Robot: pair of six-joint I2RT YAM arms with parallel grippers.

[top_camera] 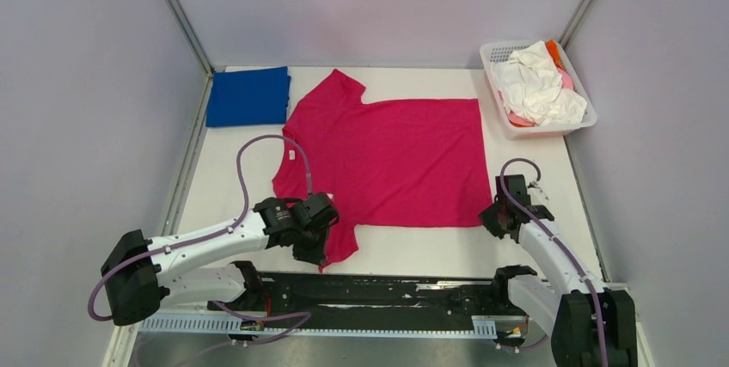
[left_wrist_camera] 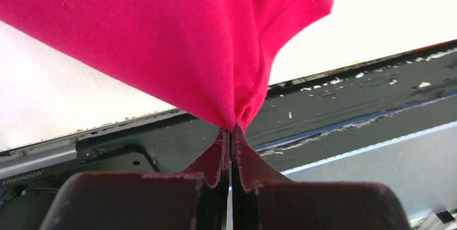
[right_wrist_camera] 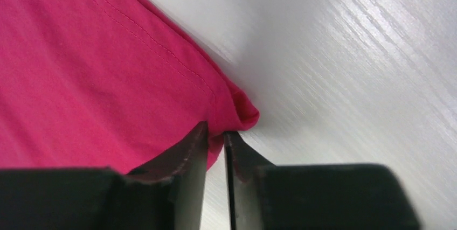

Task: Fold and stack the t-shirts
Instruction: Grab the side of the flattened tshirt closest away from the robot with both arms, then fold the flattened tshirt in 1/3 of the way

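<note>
Magenta t-shirt lay spread flat mid-table, collar toward the left. Left gripper was clamped on its near sleeve (cloth bunched at the tips). Right gripper pinched the near hem corner. Blue t-shirt sat folded far-left.

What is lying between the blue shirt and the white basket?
The magenta-red t-shirt, spread out on the table; the top view shows it.
</note>
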